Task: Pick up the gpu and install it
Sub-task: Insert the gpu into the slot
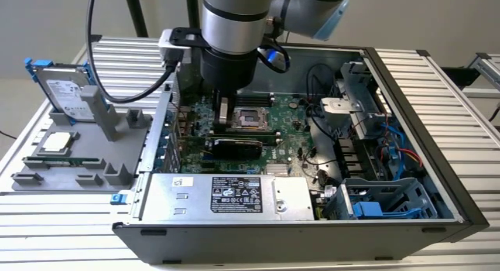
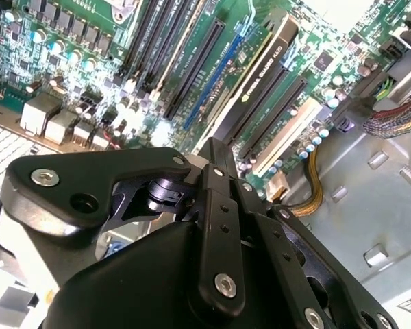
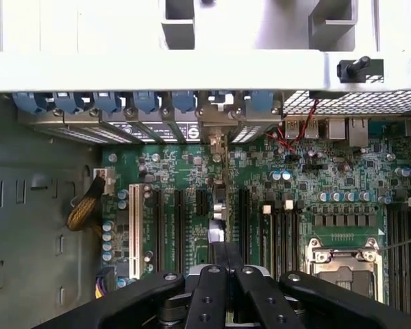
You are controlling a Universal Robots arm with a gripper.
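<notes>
Exterior view first: the arm reaches straight down into the open computer case [image 1: 457, 183], its wrist hanging over the motherboard [image 1: 295, 143]. The gpu [image 1: 236, 146] stands on edge on that board, black shroud showing, at about six o'clock from the CPU socket [image 1: 252, 116].

In both wrist views the gripper [image 3: 225, 245] sits right on the card's upper edge. Its fingers [image 3: 212, 284] are drawn narrow, pinched around the thin gpu [image 3: 218, 212], which runs away from them toward the front of the case. The second wrist view shows the gpu [image 2: 264, 72] upright among the long black expansion slots [image 2: 195, 65], with the gripper [image 2: 216, 145] at its near end.

By the look of it, this is the install step, card at its slot. Whether it is fully seated can't be told. Finishing calls for straight downward pressure, card kept square to the slot.
</notes>
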